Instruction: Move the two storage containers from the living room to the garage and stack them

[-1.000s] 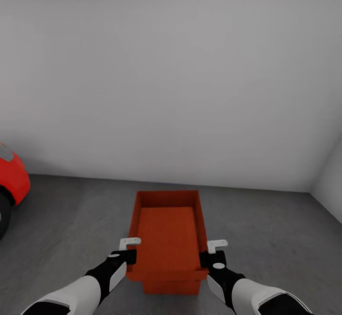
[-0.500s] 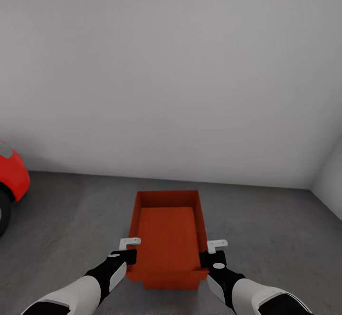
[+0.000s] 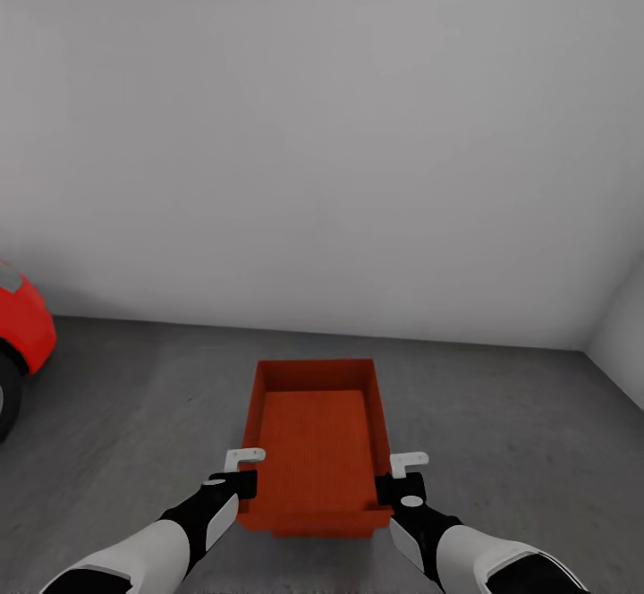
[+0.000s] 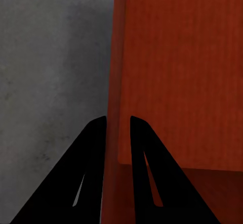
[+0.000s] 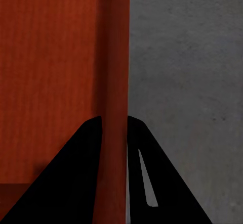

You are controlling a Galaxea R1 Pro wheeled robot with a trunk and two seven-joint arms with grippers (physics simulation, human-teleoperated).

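Head view: both end effectors [image 3: 240, 471] [image 3: 398, 476] clamped on container [image 3: 316, 437] walls, fingertips hidden.

You've got open concrete floor [image 3: 501, 451] both sides of the container [image 3: 317, 437]; red car [image 3: 22, 343] sits far left, wall [image 3: 322, 147] blocks ahead.

Bin [image 3: 315, 437]: red-orange, with a fine ribbed texture on its inner bottom. Floor [image 3: 501, 433]: dark grey, mottled. Wall [image 3: 322, 129]: plain pale grey. Car [image 3: 22, 330]: red, with a black tyre. Left gripper [image 4: 117, 125] and right gripper [image 5: 114, 124]: black fingers; arms black and white.
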